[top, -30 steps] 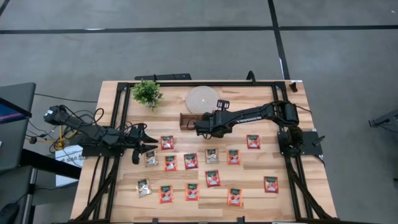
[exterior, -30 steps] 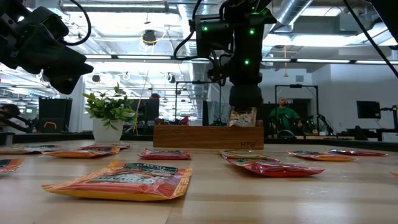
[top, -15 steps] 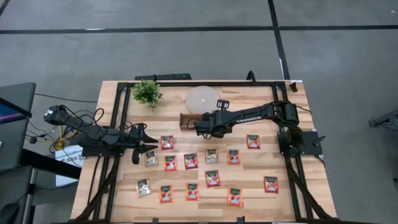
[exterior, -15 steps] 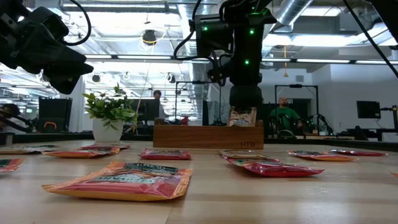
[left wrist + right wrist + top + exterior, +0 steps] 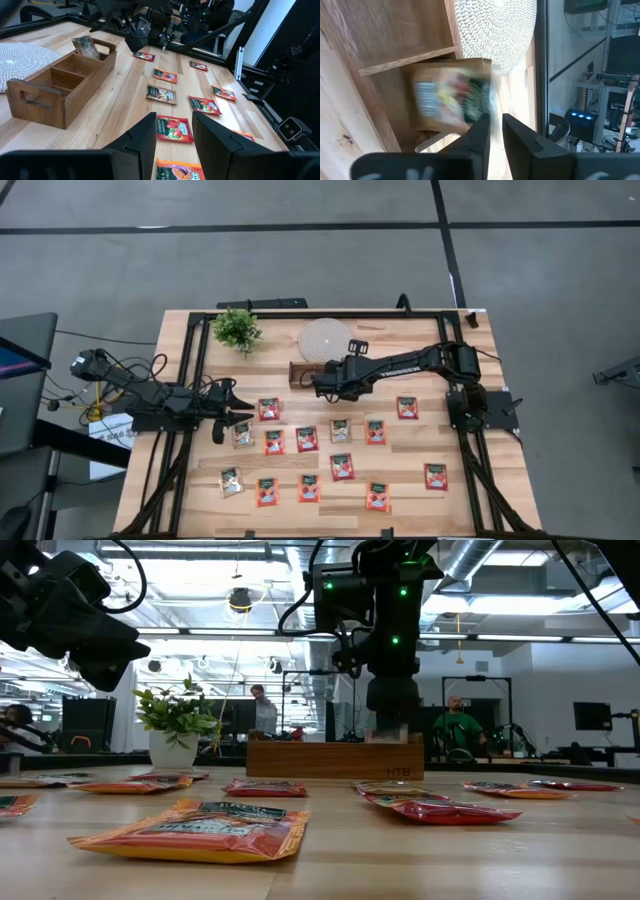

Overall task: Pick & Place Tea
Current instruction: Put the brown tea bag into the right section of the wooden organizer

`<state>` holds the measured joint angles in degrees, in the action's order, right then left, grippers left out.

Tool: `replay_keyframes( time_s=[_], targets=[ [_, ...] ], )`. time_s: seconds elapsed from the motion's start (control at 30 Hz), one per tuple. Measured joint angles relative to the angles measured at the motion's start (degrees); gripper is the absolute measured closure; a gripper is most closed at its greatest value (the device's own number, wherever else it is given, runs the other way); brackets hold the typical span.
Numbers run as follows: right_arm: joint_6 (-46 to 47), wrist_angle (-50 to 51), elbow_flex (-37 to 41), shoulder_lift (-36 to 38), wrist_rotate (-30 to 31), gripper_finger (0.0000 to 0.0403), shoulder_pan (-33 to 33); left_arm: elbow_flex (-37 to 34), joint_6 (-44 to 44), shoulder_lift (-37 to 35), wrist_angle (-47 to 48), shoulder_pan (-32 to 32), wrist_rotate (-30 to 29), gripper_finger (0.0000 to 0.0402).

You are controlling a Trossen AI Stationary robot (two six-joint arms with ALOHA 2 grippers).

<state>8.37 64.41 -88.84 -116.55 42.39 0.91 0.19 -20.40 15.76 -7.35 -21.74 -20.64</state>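
Tea sachet (image 5: 452,97), pale beige, sits in the wooden tray's (image 5: 60,82) end compartment, just off the right gripper (image 5: 492,131), whose fingers stand slightly parted, gripping nothing.

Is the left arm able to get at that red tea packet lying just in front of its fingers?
Probably yes. The left gripper is open and hovers just short of the red tea packet, which lies flat on bare table with nothing on it. The right gripper is off at the wooden tray.
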Motion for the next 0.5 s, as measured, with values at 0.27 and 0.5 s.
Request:
replay_keyframes(
  time_s=[0.27,0.5],
  targets=[
    [-2.86,-0.63,0.0,0.0,-0.02,0.0342,0.0,0.0,0.0,0.0,0.0,0.0,0.0,0.0284],
    [-2.62,3.01,-0.67,1.02,0.19,0.0342,-0.66,0.0,0.0,0.01,0.0,0.0,0.0,0.0284]
  ],
)
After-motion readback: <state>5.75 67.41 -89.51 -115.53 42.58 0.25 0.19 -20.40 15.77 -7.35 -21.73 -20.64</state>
